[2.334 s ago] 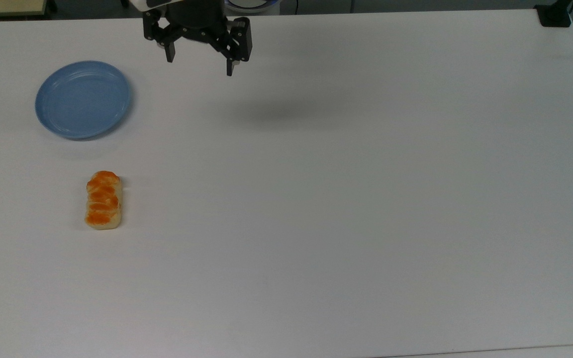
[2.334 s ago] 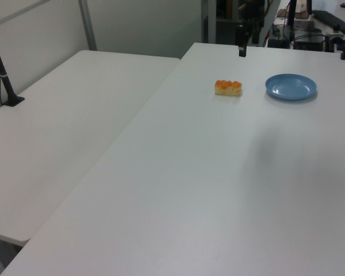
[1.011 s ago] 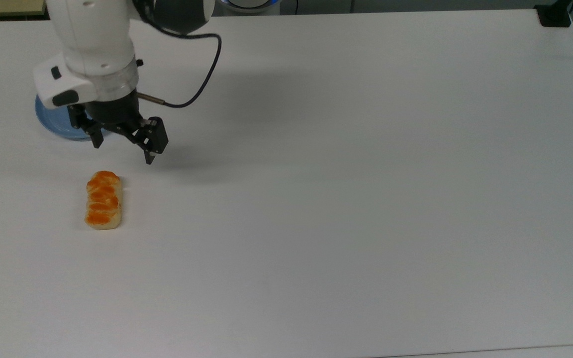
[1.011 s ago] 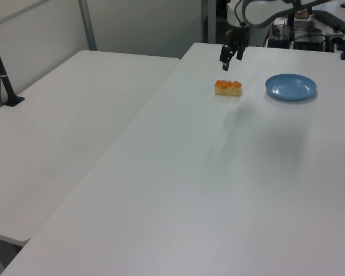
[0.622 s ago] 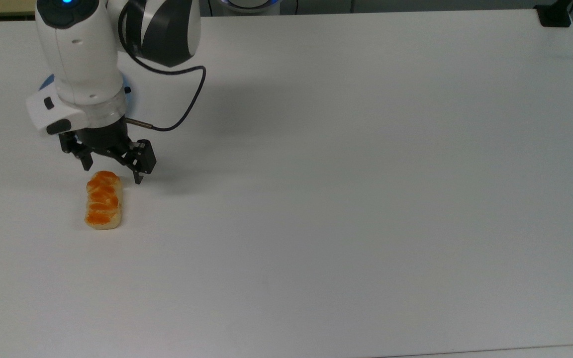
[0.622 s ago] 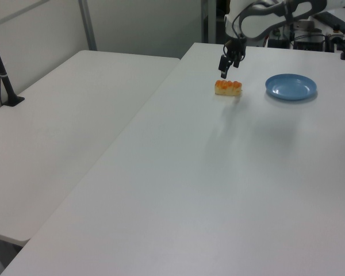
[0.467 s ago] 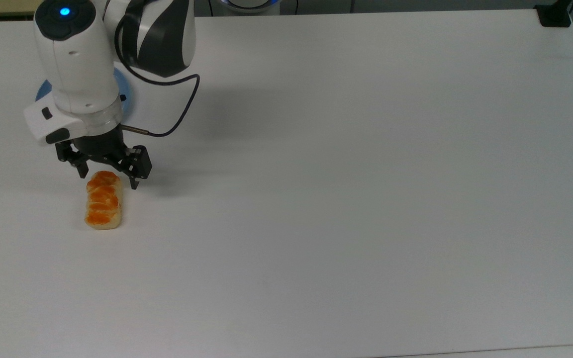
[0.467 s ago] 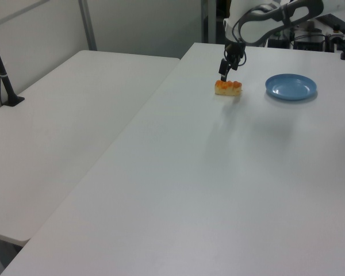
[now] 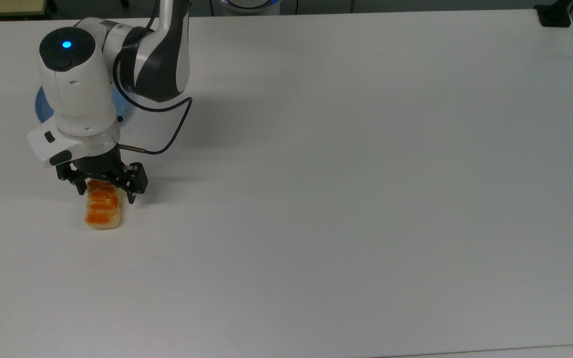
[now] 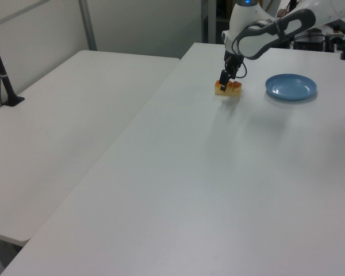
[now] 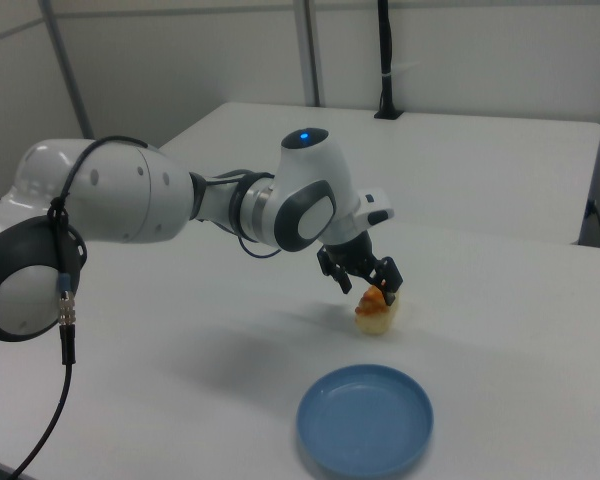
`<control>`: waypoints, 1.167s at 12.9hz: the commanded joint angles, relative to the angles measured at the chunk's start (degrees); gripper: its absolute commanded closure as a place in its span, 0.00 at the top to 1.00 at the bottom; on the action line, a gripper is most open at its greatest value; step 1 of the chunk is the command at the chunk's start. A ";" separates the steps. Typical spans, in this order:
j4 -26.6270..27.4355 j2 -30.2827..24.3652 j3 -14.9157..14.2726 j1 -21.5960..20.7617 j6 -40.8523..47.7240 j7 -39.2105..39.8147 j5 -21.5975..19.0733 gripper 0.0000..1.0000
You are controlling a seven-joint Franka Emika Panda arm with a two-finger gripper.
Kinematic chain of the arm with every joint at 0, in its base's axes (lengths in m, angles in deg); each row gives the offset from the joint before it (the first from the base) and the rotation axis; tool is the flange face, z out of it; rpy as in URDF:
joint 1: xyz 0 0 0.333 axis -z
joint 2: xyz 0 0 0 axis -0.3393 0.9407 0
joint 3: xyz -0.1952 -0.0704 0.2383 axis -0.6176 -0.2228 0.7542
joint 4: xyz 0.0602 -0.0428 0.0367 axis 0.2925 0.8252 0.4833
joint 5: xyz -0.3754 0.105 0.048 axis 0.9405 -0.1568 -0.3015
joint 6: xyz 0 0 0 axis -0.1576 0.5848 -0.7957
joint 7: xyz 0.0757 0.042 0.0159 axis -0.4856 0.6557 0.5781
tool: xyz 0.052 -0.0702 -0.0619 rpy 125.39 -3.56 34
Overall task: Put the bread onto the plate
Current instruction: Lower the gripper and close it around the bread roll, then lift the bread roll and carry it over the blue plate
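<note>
The small braided orange-brown bread (image 9: 102, 211) lies on the white surface (image 9: 346, 174), the black gripper (image 9: 103, 195) spread astride it, ungrasped; the round light-blue plate (image 11: 365, 418) waits.

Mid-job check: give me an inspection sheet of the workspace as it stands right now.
Surface: white table, flat, another white table beside it.
Bread: bread lying on the table, off the plate.
Plate: blue plate, nothing on it.
Clutter: nothing seen.
Gripper: gripper open, fingers straddling one end of the bread.
Cables: black cable looping from the wrist.
Surroundings: black posts at table edges; grey partition walls.
</note>
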 commanded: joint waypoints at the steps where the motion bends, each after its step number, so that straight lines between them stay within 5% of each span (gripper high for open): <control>1: -3.26 3.63 -0.29 0.77 -1.72 1.19 1.04 0.90; 4: -3.36 3.46 -0.03 0.51 -1.64 -0.30 0.25 0.49; 6: -3.36 3.02 0.24 0.42 -1.55 -0.92 0.25 0.35; 10: -0.47 -2.50 0.24 0.94 -0.41 -0.13 0.33 0.35; 15: 16.20 -16.37 0.24 5.32 -0.49 11.78 0.25 0.36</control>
